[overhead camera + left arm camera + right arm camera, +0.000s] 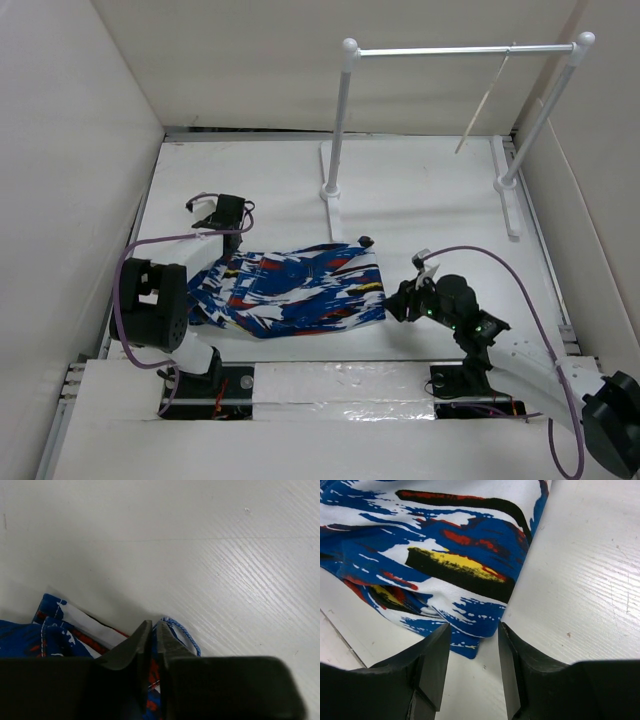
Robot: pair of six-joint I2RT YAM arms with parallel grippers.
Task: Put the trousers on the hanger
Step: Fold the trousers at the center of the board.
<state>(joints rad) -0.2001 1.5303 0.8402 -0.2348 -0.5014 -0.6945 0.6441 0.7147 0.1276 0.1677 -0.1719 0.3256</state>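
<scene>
The trousers [295,290], blue with white, red, black and yellow streaks, lie folded flat on the white table. My left gripper [236,232] sits at their upper left corner. In the left wrist view the left gripper [155,627] is shut on an edge of the trousers [55,630], with a blue cord loop [185,632] sticking out beside the fingers. My right gripper [402,300] is low at their right end. There the right gripper [474,630] stands open, a corner of the trousers [435,545] lying just between its fingertips. The pale hanger [483,105] hangs from the rail at the back right.
A white two-post rail stand [340,120] with a metal crossbar [460,49] stands at the back, its feet on the table. White walls close in left, back and right. A small dark object [366,240] lies just above the trousers.
</scene>
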